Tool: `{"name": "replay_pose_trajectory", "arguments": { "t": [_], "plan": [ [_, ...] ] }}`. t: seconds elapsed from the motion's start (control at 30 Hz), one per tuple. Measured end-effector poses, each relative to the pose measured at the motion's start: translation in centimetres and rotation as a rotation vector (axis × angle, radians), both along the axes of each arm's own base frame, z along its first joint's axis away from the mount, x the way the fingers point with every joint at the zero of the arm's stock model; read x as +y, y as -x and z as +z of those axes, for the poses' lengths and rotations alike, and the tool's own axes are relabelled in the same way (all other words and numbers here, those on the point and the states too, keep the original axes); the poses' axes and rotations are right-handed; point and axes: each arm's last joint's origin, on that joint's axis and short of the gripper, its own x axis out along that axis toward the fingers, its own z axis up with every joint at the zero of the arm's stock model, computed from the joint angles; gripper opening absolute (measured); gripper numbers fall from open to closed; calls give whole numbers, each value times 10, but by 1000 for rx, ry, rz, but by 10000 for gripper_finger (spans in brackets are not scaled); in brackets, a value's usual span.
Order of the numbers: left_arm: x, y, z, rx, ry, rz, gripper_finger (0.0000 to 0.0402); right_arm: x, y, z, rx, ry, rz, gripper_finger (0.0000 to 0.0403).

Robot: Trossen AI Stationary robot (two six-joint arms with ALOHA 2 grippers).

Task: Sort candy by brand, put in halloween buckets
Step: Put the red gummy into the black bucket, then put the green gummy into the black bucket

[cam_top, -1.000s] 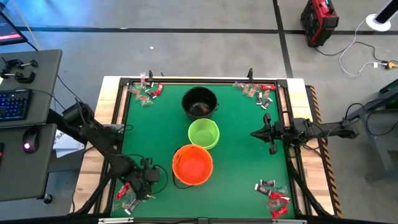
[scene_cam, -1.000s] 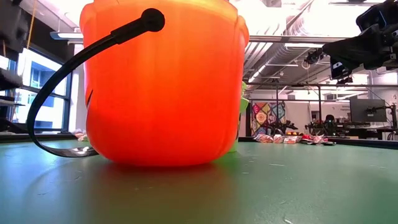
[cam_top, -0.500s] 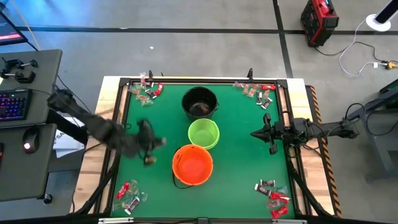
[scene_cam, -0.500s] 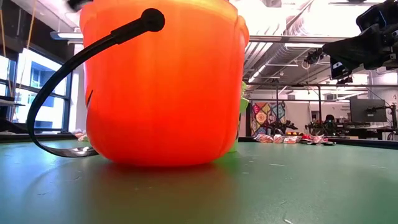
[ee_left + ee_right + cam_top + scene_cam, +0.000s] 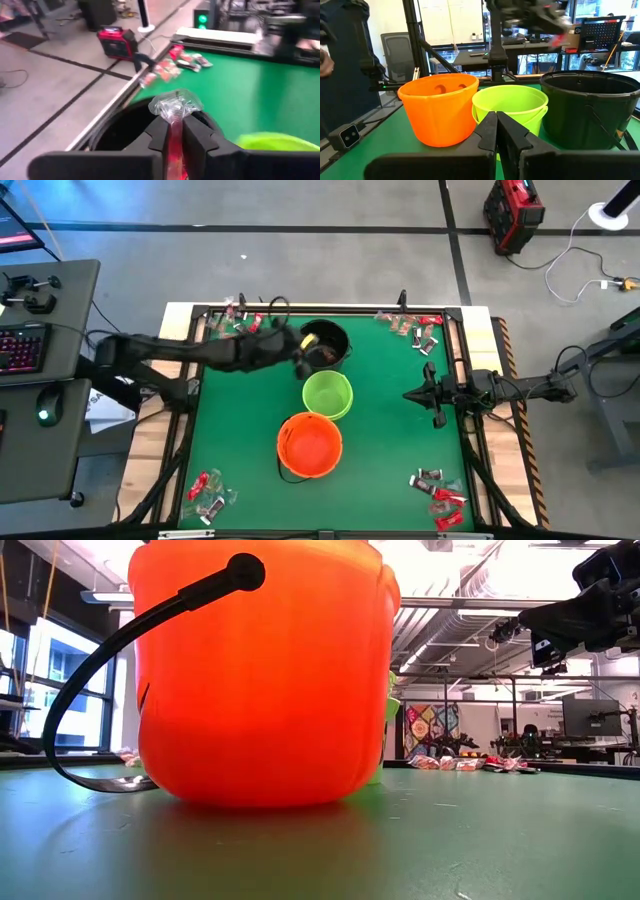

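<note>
Red candy (image 5: 174, 131) pinched in left gripper (image 5: 172, 131), blurred above black bucket (image 5: 322, 343); right gripper (image 5: 497, 131) pressed together.

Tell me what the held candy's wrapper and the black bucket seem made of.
Candy in the left gripper: thin clear, crinkly film, likely cellophane, red showing through. Black bucket: looks like moulded plastic with a dull sheen and a ribbed rim.

Buckets: black (image 5: 322, 343), lime green (image 5: 327, 394), orange (image 5: 309, 444) upright in a row mid-table, each near the next | Candy: one red, clear-ended piece (image 5: 174, 125) pinched over the black bucket's rim | Other pieces (image 5: 424, 331) in clusters at all four table corners
</note>
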Motion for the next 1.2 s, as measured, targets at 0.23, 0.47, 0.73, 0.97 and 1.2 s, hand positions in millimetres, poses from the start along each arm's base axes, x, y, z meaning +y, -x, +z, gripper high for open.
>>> {"name": "replay_pose_trajectory", "arguments": {
  "t": [0.23, 0.47, 0.73, 0.97, 1.2],
  "plan": [
    [39, -12, -27, -23, 142, 35, 103, 0, 0, 0, 0, 0, 0, 0],
    [39, -8, -20, -40, 182, -30, 188, 0, 0, 0, 0, 0, 0, 0],
    [32, -12, -9, 7, 180, -38, 253, 0, 0, 0, 0, 0, -1, 0],
    [23, -14, 0, 99, 83, -76, 259, 0, 0, 0, 0, 0, 0, 0],
    [1, -1, 16, 148, 231, -106, 259, 0, 0, 0, 0, 0, 0, 0]
  ]
}}
